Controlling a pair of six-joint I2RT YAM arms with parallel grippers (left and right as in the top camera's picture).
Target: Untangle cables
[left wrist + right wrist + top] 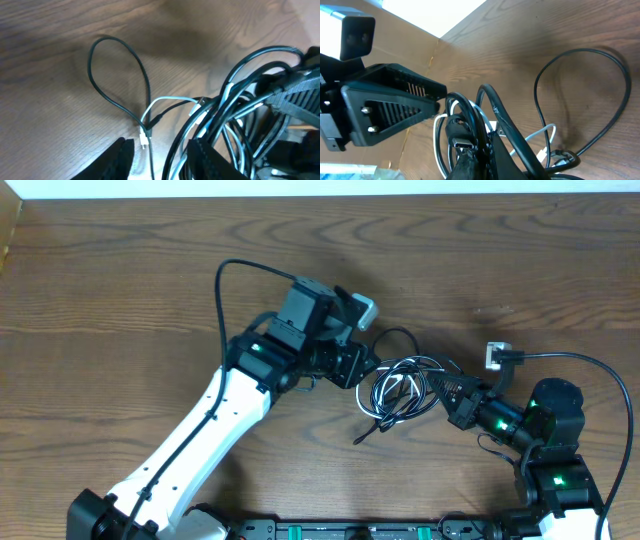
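Tangled thin black and white cables (400, 390) hang bunched above the middle of the brown wooden desk (120, 280). Beside the bunch, the left gripper (161, 148) has its fingers parted. The right gripper (438, 386) has its fingers closed on the bunch's black cords.

A black loop (90, 65) trails left over the wood table (45, 115) from the tangled cables (230, 95), a white cable (172, 98) crossing it above the left gripper's (161, 146) parted fingers (117, 162).
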